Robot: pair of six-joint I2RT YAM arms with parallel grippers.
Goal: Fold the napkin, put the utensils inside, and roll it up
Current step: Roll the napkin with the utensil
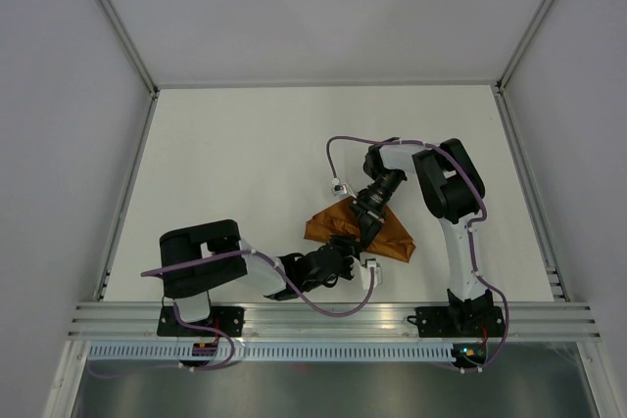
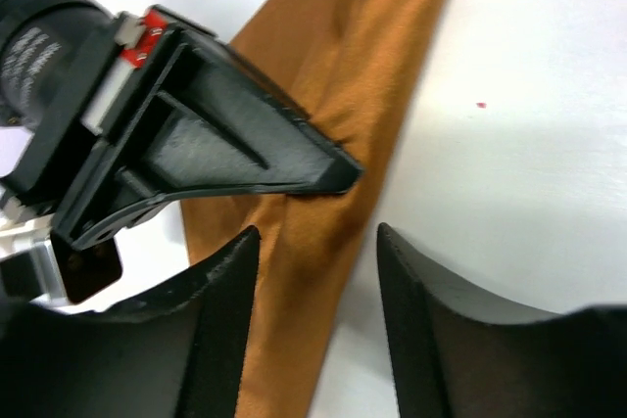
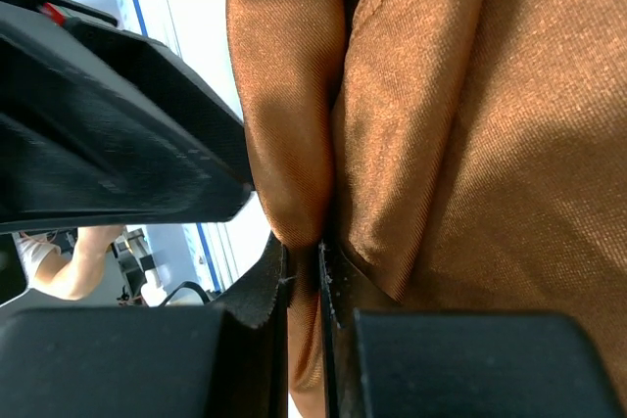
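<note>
**Crumpled cloth, crowded grippers, and no fork to be seen**

On the table (image 1: 245,163), the napkin (image 1: 395,242) lies low and right of centre in the overhead view. It is bunched into a rough triangle, not a flat fold. That is probably the main risk: rolling from this shape would likely give a lumpy, lopsided bundle, and any pull could drag the whole cloth across the surface instead of turning one layer.

The right gripper (image 3: 304,276) is clenched on a raised pleat of the napkin, at the bottom centre of its own view. Several layers seem to be caught there, so lifting might raise more cloth than intended.

The left gripper (image 2: 318,237) is released. Its jaws stand apart and straddle a narrow strip of the napkin at the lower middle of its view. The right gripper's finger sits just above them, so closing or moving forward could knock the two together.

The fork appears in no view. Whether it is hidden in the folds cannot be told; if it is, it could slip out.
</note>
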